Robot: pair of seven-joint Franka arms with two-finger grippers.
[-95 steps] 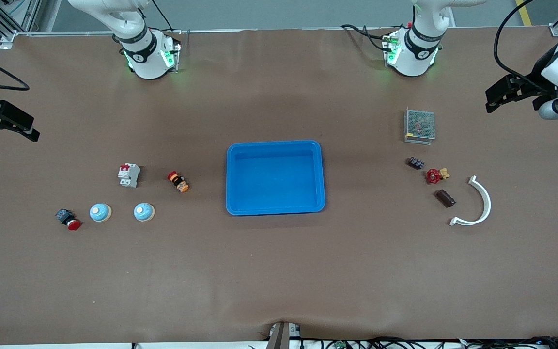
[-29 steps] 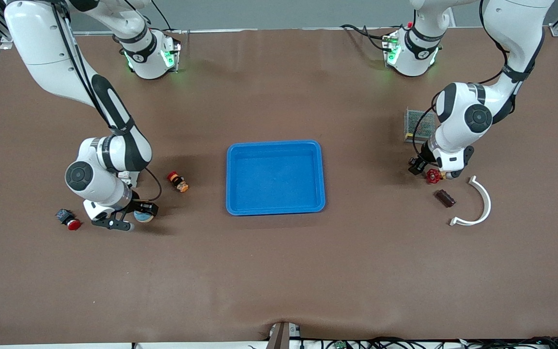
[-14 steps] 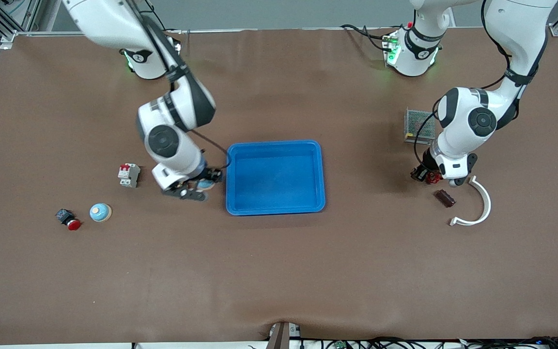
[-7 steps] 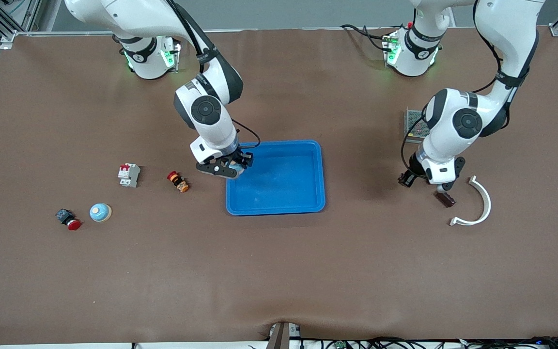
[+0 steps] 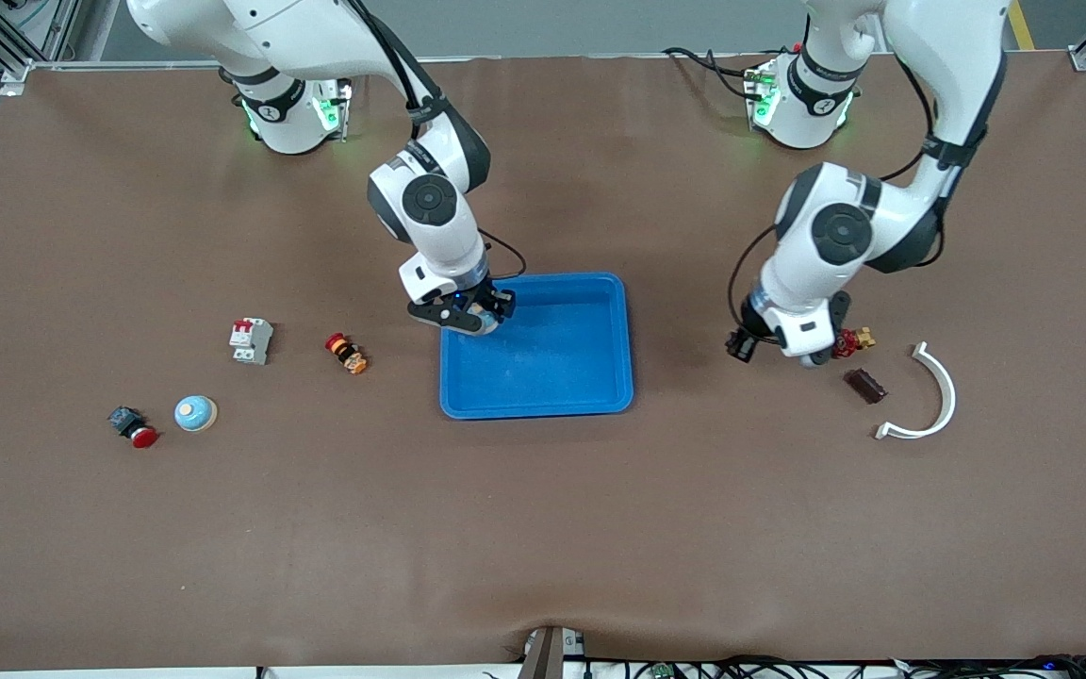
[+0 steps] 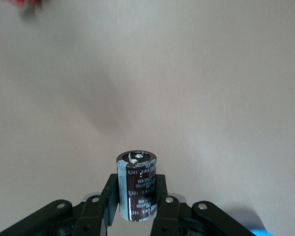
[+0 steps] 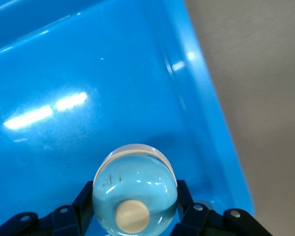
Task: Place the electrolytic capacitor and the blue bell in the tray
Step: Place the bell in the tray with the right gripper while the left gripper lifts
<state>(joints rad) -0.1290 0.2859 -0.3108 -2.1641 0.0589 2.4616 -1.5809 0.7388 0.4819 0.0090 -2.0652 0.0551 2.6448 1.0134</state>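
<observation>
— Blue bell: where is it?
— Pinched in the right gripper, over the tray corner toward the right arm's base.
— And the electrolytic capacitor?
— On its side, clamped in the left gripper, above bare tabletop between the tray and the red valve.
— Anything else?
— A second bell sits near the tabletop's right-arm end, beside a red push-button.
</observation>
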